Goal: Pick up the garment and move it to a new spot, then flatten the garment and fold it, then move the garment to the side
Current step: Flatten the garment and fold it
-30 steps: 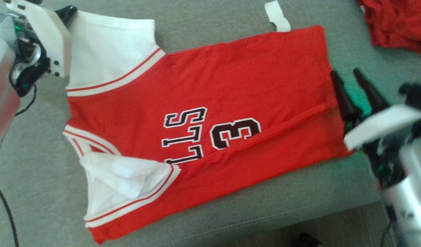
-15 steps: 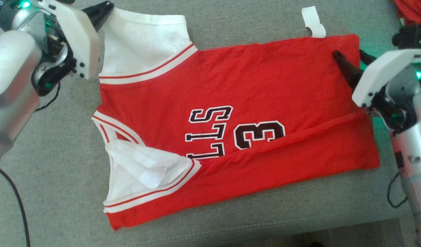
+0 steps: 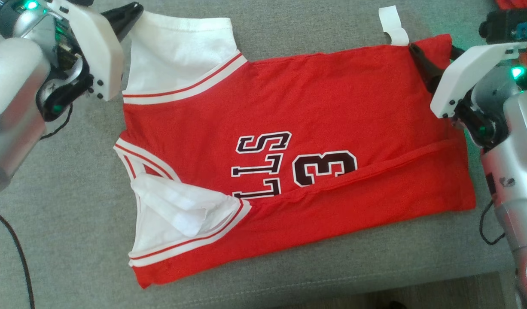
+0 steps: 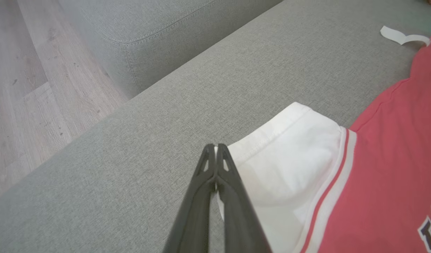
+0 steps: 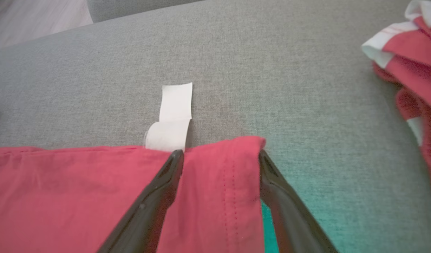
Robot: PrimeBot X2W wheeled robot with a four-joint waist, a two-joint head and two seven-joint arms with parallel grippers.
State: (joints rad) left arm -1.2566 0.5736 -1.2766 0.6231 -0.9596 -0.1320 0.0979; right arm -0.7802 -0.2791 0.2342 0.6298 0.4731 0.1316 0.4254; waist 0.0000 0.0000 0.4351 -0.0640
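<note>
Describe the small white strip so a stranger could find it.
On the grey cushion lies a red jersey. At its far edge, near the hem corner, a narrow white strip pokes out, curled at its base. Unlike the white sleeves, it has no red trim.

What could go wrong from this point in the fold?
1. The left gripper pinches only the edge of the white sleeve of the jersey; a pull could slip it free.
2. The right gripper is open astride the hem corner; lifting now would likely raise one end only and skew the fold.
3. The crumpled near sleeve may get trapped inside.
</note>
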